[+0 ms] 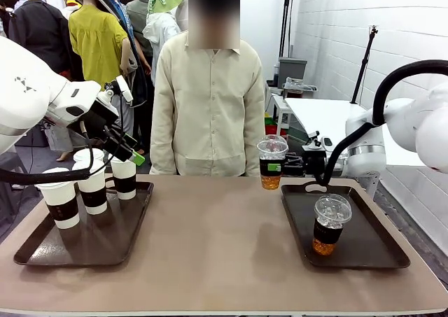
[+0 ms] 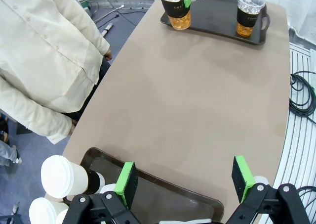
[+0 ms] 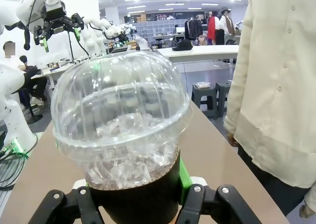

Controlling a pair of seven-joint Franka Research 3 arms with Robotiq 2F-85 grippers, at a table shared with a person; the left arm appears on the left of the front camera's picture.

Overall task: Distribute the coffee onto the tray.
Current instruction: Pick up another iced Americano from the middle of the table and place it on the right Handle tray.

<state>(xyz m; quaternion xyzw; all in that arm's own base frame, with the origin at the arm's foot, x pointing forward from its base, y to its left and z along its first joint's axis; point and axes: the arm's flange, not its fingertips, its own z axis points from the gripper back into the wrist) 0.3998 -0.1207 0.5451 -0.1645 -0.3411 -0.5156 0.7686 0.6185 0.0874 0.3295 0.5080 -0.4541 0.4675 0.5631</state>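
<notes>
front view puts the right gripper (image 1: 280,166) at centre right of the frame, clamped on an iced coffee cup (image 1: 271,162) held in the air over the table, just left of the far left corner of the right tray (image 1: 371,250). my worry is that corner: the cup hangs over the bare table, left of the tray's rim, so if it is lowered too soon on the way in, its base could land half on the rim and tip, and the dome lid may not keep ice and coffee from spilling toward the person standing just behind it. a second iced coffee cup (image 1: 330,224) already stands near the front left corner of that tray, so too long a move inward could knock it.

right wrist view shows the fingers closed round the dark sleeve around the middle of the cup, with the dome and ice filling the middle of the frame; such a hold on a top-heavy cup could let it lean if the arm jerks. the right arm reaches in from the right edge, its wrist about level.

at upper left of the front view, the left gripper (image 1: 124,146) hangs above the paper cups (image 1: 93,184) on the left tray (image 1: 42,250), tilted downward. left wrist view shows its green fingers (image 2: 127,183) spread wide and holding nothing; a careless descent could clip a lid.
</notes>
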